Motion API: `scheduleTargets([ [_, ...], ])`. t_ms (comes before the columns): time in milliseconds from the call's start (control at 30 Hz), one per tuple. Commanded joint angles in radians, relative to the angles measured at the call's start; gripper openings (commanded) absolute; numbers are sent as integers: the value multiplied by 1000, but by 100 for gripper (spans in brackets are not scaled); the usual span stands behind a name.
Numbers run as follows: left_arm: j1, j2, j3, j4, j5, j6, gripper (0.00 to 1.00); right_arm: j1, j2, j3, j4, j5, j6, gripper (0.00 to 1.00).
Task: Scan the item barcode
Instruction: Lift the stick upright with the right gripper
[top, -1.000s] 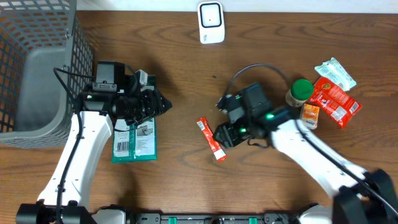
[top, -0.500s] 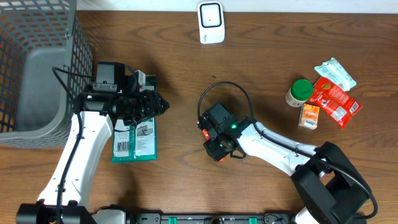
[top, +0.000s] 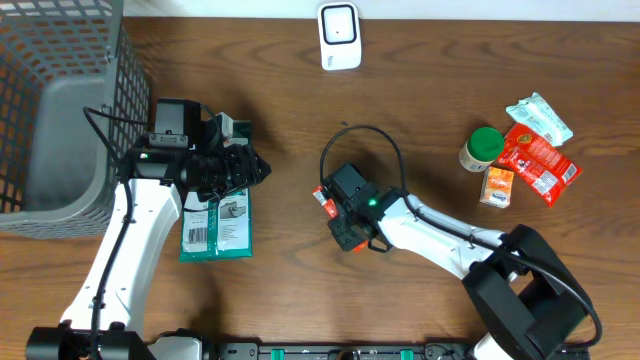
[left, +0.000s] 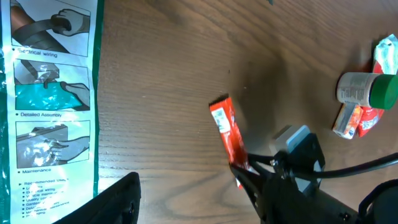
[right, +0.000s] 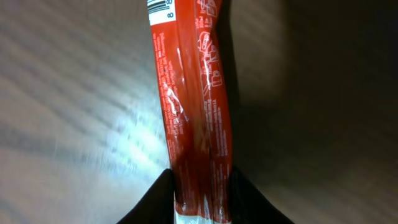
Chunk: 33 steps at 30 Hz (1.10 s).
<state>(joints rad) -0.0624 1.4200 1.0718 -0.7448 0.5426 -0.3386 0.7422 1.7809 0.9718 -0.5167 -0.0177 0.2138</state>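
Red packet (right: 196, 106) between the right claw's (right: 201, 190) fingers.

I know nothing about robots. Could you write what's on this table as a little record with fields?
Right gripper: closed on the red stick packet
Left gripper: open, empty, above the green packet
Scanner: white, far edge, untouched
Basket: grey, left side
Other goods: green-lidded jar and snack packets, right side
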Motion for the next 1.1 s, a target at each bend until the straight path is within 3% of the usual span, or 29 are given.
scheduleTargets([
  [0,0,7,-13,-2,-17,17,64,-5,53,-13,-6,95,17,25],
  [133,0,7,-13,-2,-18,17,64,-8,50,-10,4,116,-2,26],
  [200,0,7,-13,-2,-24,17,64,-8,50,-10,5,105,-2,19],
  [333,0,7,-16,-3,-39,17,64,-12,50,-12,-1,84,-20,30],
  [400,0,7,-19,-3,-39,17,64,-12,50,-13,1,67,-39,1],
  [633,0,7,-19,-2,-39,18,64,-30,-22,-4,-16,52,-47,1],
  [867,1,7,-19,24,-32,16,64,-61,-293,-4,-18,-74,-132,1],
  [1067,2,3,-15,37,171,27,64,-71,-447,-4,14,-93,-76,1],
])
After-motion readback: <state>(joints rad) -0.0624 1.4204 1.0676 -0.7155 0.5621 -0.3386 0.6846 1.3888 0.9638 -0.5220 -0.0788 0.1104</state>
